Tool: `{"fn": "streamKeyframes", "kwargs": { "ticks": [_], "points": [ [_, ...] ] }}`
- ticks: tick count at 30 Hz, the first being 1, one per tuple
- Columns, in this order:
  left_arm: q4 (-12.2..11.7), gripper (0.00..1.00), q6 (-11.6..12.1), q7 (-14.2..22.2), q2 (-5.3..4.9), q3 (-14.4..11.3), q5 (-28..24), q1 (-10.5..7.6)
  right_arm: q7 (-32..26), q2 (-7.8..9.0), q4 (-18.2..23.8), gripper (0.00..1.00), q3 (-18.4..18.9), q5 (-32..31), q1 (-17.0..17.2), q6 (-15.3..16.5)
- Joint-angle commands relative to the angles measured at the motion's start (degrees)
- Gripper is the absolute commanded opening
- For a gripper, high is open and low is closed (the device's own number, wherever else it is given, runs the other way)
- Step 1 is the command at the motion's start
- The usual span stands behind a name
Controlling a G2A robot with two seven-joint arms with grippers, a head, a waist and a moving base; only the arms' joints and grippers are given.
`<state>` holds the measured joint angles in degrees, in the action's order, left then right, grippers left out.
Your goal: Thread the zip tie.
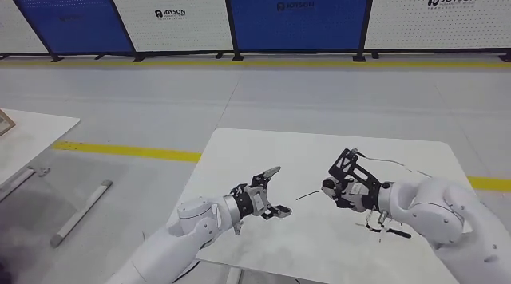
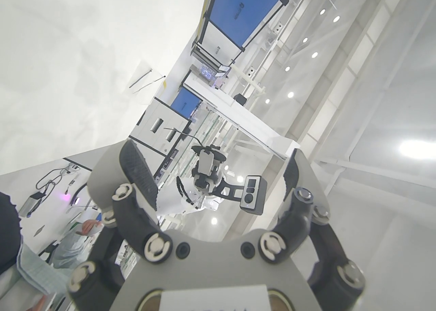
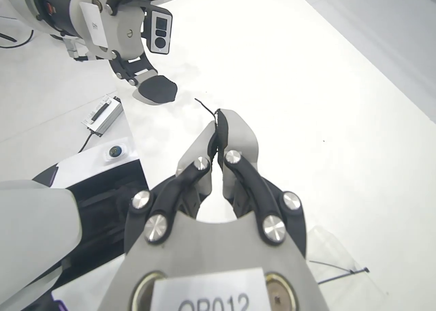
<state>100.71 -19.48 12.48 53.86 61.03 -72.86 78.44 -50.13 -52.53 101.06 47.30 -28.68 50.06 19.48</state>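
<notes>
Your robot worked at a white rectangular table with rounded corners (image 1: 303,152), standing on a pale grey floor crossed by a yellow line, with blue and white panels behind.

Your left gripper (image 1: 280,192), grey metal with black padded fingers, hung over the near left part of the table. Its jaws were spread wide with nothing between them, and its wrist view looked out between the two pads (image 2: 138,169) towards the other arm.

Your right gripper (image 1: 327,188), of the same grey metal and black build, hovered over the middle of the table, facing the left one across a gap. Its jaws were pressed together, pinching the task's thing at the tips (image 3: 223,130).

A crumpled clear plastic bag (image 3: 335,249) lay flat on the table just beside your right arm, on the side away from the left gripper. Two spare black zip straps (image 3: 342,273) lay in or on it; you could not tell which.

The thin black plastic zip tie (image 3: 203,106) was clamped in the right gripper. One short end stuck out past the fingertips, bent slightly and pointing towards the open left gripper. It was off the table and touched neither the left pads nor the bag.
</notes>
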Motion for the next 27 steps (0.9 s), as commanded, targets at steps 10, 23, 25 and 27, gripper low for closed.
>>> {"fn": "streamKeyframes", "kwargs": {
  "ticks": [10,23,25,27],
  "points": [
    [0.76,1.00,0.00,-2.39,0.22,-3.43,-1.64,-1.73,0.57,-0.33,3.00,0.00,-1.32,-5.57,-0.07,0.00],
    [0.98,1.00,0.29,-4.63,0.61,-6.47,-4.05,-4.59,0.37,-1.23,3.42,0.00,-2.90,-7.54,-1.43,-0.49],
    [0.25,1.00,0.60,-4.31,0.82,-6.59,-4.22,-4.76,0.37,-1.23,3.42,0.00,-2.90,-7.54,-1.43,-0.49],
    [-0.49,0.68,0.00,-4.07,1.10,-6.89,-5.17,-5.24,0.37,-1.23,3.42,0.00,-2.90,-7.54,-1.43,-0.49]
  ]
}}
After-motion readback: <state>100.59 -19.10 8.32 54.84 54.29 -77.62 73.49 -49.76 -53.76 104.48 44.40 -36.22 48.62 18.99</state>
